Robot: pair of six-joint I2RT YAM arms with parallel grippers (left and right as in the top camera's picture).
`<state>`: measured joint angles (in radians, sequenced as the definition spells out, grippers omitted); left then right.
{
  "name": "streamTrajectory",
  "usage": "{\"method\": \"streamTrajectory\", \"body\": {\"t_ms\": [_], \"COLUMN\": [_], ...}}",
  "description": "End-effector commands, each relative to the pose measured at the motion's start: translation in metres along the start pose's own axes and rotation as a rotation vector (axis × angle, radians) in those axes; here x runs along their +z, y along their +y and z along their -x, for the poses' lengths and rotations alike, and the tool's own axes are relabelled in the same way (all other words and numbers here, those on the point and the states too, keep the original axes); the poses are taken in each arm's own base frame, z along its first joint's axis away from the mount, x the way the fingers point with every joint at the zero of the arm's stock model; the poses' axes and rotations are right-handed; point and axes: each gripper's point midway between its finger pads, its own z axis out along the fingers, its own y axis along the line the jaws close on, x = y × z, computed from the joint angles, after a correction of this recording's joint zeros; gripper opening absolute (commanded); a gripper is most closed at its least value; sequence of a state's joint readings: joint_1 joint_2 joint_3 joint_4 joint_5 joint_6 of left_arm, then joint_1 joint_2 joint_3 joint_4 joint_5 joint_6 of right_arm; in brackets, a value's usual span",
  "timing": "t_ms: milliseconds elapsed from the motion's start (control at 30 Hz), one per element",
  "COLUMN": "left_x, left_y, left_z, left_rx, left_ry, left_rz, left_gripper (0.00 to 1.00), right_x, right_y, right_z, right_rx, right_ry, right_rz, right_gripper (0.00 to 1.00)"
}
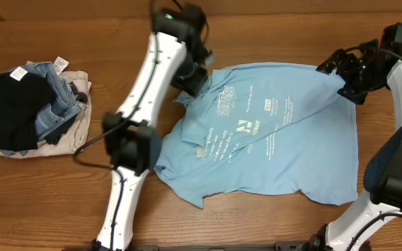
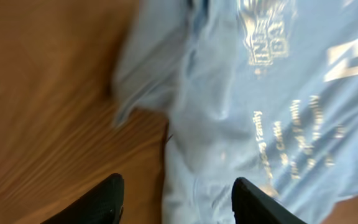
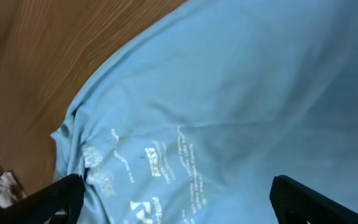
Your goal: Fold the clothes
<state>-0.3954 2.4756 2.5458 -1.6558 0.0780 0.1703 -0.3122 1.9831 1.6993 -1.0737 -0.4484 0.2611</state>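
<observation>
Your left gripper (image 2: 178, 190) is spread and empty. Just under it is the rumpled sleeve edge of the light-blue T-shirt (image 1: 271, 132). Your right gripper (image 3: 176, 186) is also wide apart and empty, over the shirt's opposite corner. The shirt lies mostly flat on the table (image 1: 47, 209), print up. My read: no fold made yet, so smoothing that edge and every fold are left.

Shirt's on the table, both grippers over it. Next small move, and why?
Probably lower the left gripper and pinch the bunched sleeve to pull it out flat. The T-shirt lies mostly spread, but that side is rumpled. The left gripper is open above it, and the right gripper is open over smooth cloth, holding nothing.
</observation>
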Motion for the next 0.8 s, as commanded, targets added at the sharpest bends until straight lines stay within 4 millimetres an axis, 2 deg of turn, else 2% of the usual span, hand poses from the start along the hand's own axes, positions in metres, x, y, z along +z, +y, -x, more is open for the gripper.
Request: {"method": "streamTrajectory", "body": {"t_ms": [0,100,200,267,300,333,367,500,600,767], "left_x": [0.052,0.079,0.084,0.083,0.082,0.082,0.080,0.064,0.055,0.019], "left_y": [-0.009,0.002,0.012,0.019,0.024,0.030,0.040,0.087,0.106,0.145], "left_z": [-0.002,0.004,0.017,0.022,0.024,0.026,0.031,0.040,0.045,0.065], "left_rx": [0.111,0.116,0.120,0.120,0.119,0.117,0.092,-0.042,-0.122,-0.315], "left_ry": [0.120,0.142,0.099,0.082,0.076,0.068,0.052,-0.003,-0.050,-0.220], "left_rz": [-0.005,0.047,0.098,0.137,0.166,0.192,0.241,0.468,0.531,0.685], "left_gripper": [0.55,0.54,0.51,0.39,0.25,0.11,0.04,0.04,0.04,0.04], "right_x": [-0.018,-0.018,-0.018,-0.018,-0.018,-0.018,-0.017,-0.006,0.017,0.071], "right_y": [0.020,0.019,0.019,0.019,0.019,0.017,0.014,0.014,0.020,0.018], "right_z": [0.001,0.001,0.001,0.001,0.001,0.002,0.002,-0.011,-0.030,-0.079], "right_rx": [-0.029,-0.029,-0.030,-0.030,-0.030,-0.030,-0.031,-0.061,-0.104,-0.152], "right_ry": [-0.025,-0.026,-0.027,-0.026,-0.028,-0.030,-0.034,-0.008,0.040,0.190], "right_rz": [0.055,0.052,0.052,0.051,0.048,0.036,0.012,-0.073,-0.117,-0.171], "right_gripper": [0.99,0.99,0.99,0.98,0.96,0.90,0.80,0.29,0.17,0.09]}}
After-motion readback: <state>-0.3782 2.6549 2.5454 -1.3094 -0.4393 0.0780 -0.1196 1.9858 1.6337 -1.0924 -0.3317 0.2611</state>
